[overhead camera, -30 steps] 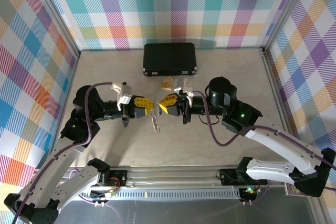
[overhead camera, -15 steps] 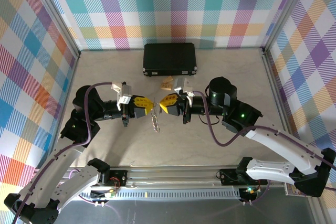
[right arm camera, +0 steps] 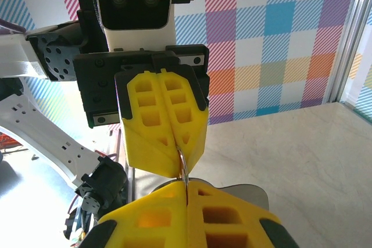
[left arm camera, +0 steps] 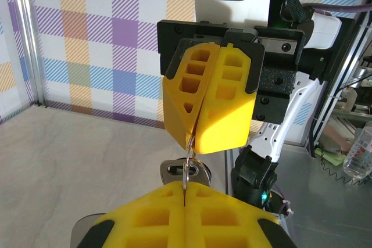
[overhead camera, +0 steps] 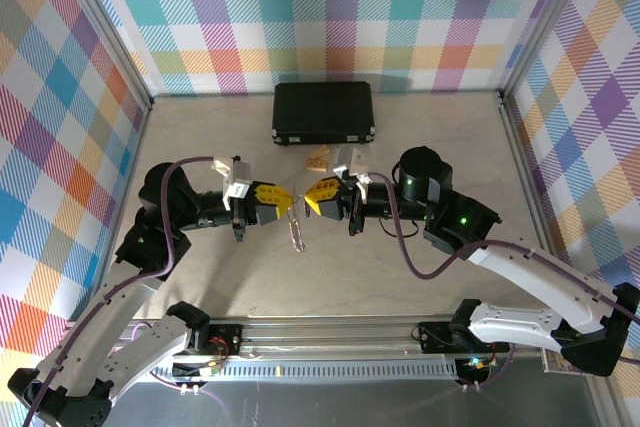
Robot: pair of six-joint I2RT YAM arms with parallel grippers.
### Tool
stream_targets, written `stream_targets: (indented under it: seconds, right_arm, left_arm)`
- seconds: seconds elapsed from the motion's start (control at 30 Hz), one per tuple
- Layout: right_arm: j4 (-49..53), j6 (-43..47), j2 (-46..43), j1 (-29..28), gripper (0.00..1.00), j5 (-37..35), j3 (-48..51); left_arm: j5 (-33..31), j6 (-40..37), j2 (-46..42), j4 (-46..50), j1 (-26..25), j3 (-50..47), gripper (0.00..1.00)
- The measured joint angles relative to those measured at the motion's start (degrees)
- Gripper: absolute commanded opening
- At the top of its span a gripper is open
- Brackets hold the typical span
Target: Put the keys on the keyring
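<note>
In the middle of the table my left gripper [overhead camera: 291,202] and right gripper [overhead camera: 305,199] meet tip to tip, both shut on the keyring [left arm camera: 190,143], a thin silver wire ring. A silver key [overhead camera: 296,232] hangs below them, blade down. From the left wrist, my own yellow fingers [left arm camera: 151,213] pinch the ring's near side, and the right gripper's fingers [left arm camera: 221,103] pinch its far side. The wire runs through the slot in the key's head [left arm camera: 174,171]. From the right wrist, the keyring [right arm camera: 182,164] stands between both pairs of fingers, with the key's head [right arm camera: 247,193] behind my fingers [right arm camera: 226,219].
A black rectangular case [overhead camera: 323,112] lies shut at the back centre. A small tan piece [overhead camera: 318,158] sits on the table just behind the grippers. Aluminium posts and checked walls close in the left, right and back sides.
The hanging key has swung slightly under the grippers. Both grippers stay shut on the ring in nearly the same place.
</note>
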State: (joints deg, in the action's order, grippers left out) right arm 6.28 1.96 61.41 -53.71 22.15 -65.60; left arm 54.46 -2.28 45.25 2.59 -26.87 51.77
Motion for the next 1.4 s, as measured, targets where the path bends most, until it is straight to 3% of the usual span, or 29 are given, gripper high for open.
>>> stream_targets:
  seconds: [1.4]
  right_arm:
    - [-1.1, -0.7, -1.0, 0.0, 0.0, 0.4, 0.0]
  left_arm:
    - [0.2, 0.2, 0.0, -1.3, 0.0, -0.4, 0.0]
